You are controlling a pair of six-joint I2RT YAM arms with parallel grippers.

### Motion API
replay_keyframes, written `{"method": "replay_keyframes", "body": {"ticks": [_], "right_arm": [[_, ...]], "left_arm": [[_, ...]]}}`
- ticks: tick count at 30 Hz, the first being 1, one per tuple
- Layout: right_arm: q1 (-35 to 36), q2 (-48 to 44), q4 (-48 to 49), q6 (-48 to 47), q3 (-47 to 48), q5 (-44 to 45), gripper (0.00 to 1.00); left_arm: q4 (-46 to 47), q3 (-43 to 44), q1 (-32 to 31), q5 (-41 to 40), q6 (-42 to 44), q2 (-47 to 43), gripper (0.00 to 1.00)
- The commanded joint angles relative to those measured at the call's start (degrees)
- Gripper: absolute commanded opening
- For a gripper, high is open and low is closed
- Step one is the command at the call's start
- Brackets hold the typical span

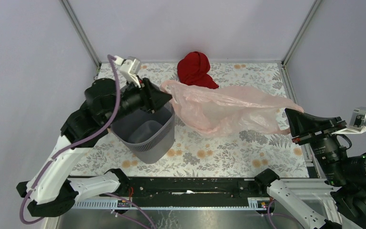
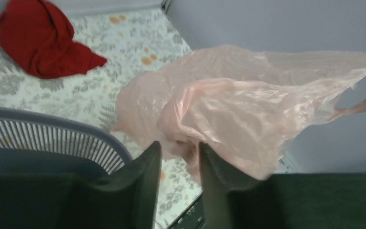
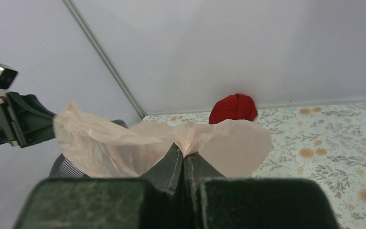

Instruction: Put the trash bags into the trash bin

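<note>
My left claw (image 1: 167, 98) is opening at one end and my right claw (image 1: 289, 114) clenches the other end of the pink trash bag (image 1: 224, 107), stretched in the air beside the trash bin (image 1: 156, 143)

1. Top view: bright, even, soft light, and sharp across the whole frame. Shadows on the tabletop (image 1: 219, 152) are faint and soft-edged.
2. Left wrist view: hazy overall. The dark jaws along the bottom edge are out of focus, and a mild sheen lies on the pink bag (image 2: 248, 105).
3. Right wrist view: the jaws at the bottom are blurred, while the far floral pattern is crisper.
</note>
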Motion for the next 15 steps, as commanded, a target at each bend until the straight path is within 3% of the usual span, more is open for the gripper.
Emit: {"method": "replay_keyframes", "body": {"ticks": [1,5,7,11,15], "right_arm": [[-0.03,0.43,5.92,0.89,0.02,-1.08,0.00],[-0.02,1.09,6.31,0.05,-0.47,-0.67,0.00],[0.01,0.83,6.55,-0.32,-1.34,-0.13,0.00],[-0.01,0.06,7.18,-0.53,-3.19,0.42,0.00],[-0.03,-0.01,6.45,-1.17,-3.64,0.98,0.00]], "left_arm": [[-1.25,0.24,0.21,1.78,-0.07,0.31,0.55],[-7.60,1.58,0.20,-2.46,0.90,-0.84,0.85],[-11.20,1.47,0.14,-5.96,1.34,-1.71,0.94],[-16.22,-2.01,0.16,-10.59,1.12,-1.95,0.99],[-18.00,-3.86,0.18,-7.24,3.86,1.61,0.99]]}}
